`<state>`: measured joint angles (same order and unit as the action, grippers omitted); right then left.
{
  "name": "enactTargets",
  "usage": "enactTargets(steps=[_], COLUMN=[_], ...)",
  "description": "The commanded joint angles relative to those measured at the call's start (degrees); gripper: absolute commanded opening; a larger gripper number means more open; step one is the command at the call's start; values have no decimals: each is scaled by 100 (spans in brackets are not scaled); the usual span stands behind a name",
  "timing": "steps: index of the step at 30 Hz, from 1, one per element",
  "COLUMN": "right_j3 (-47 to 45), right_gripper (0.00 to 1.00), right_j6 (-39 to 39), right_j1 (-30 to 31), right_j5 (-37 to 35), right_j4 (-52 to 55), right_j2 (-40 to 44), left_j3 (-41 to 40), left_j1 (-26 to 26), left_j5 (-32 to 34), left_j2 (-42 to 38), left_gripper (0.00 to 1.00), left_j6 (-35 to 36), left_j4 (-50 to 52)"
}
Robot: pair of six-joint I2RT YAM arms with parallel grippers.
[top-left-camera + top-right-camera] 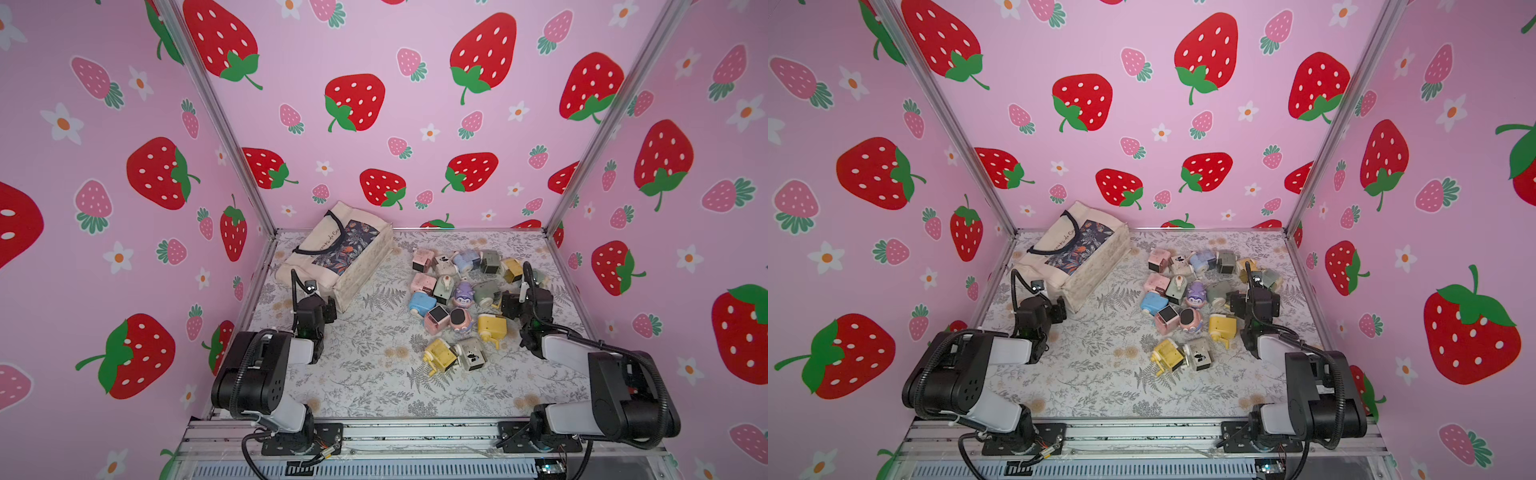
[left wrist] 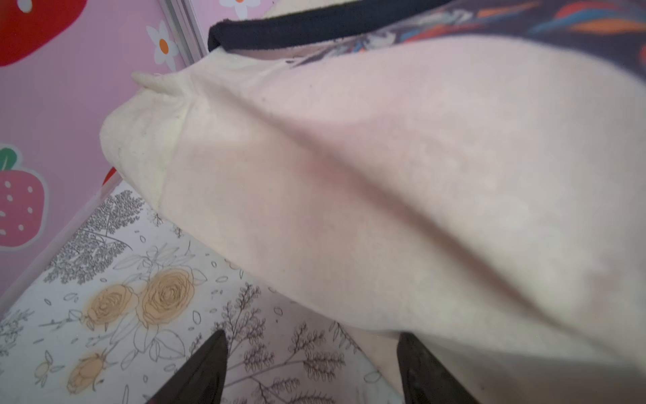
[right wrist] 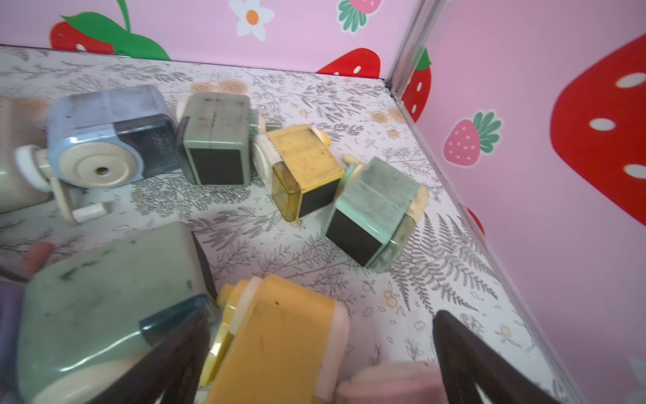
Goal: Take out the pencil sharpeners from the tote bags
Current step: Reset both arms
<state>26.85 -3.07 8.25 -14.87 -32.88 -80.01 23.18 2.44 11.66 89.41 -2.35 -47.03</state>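
The cream tote bag [image 1: 332, 253] [image 1: 1073, 253] with navy handles and a dark floral panel lies on its side at the back left of the table. My left gripper [image 1: 330, 308] [image 2: 313, 335] is open just in front of the bag's cream canvas [image 2: 384, 192], with one finger against the cloth. Several pencil sharpeners [image 1: 457, 299] [image 1: 1192, 299] lie scattered on the right half. Among them my right gripper [image 1: 508, 303] [image 3: 321, 314] is open around an orange-yellow sharpener [image 3: 279, 342], with a gap on one side. A grey-green sharpener [image 3: 105, 297] lies beside it.
Past the right gripper lie a blue sharpener [image 3: 105, 140], a grey-green one [image 3: 216, 140], a yellow one [image 3: 304, 168] and a mint one [image 3: 377, 210], close to the right wall [image 3: 524, 210]. A yellow sharpener [image 1: 438, 355] and a cream one [image 1: 471, 353] lie nearer the front. Pink strawberry walls enclose the table on three sides.
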Motion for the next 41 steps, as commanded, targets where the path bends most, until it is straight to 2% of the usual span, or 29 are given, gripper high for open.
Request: enactTargets(steps=[1,2,3,5,7,8,9,11,13,14,32,35,41], right_j3=[146,57,-198,-998,-979,-833,-852,-839,-307,-142,-189,-187,-197], right_gripper=[99,100,99,97,98,98,98,99,99,99,99,99,99], right_j6=[-22,-41,87,200,77,137,243,291,304,259,276,281,281], right_j1=[-291,-334,-279,-284,-353,-364,-354,-386,-467,-477,-509,-509,-509], right_j5=[610,467,21,-393,-724,-717,-628,-457,-253,-157,-118,-116,-120], right_j4=[261,209,-165,-1504,-1554,-1542,-1902,-2517,-1854,-1357,-1486,-1483,-1484], right_j2=[-99,10,183,469,342,132,-162,-790,-1138,-1022,-1038,-1035,-1024], left_j3=[214,213,207,205,198,196,198,196,196,209,244,367,278], left_j1=[-96,-95,-95,-95,-102,-87,-86,-86,-88,-93,-125,-247,-244], left_j5=[-389,-397,-393,-393,-388,-375,-379,-373,-373,-382,-459,-764,-744], left_j2=[-57,-88,-81,-87,-82,-84,-90,-81,-82,-74,-68,-19,-71], left_gripper=[75,75,74,72,76,79,97,99,99,99,99,99,99], left_j6=[68,68,68,68,69,68,67,68,72,68,58,-2,16], left_j4=[176,222,180,196,189,168,168,176,176,192,242,421,316])
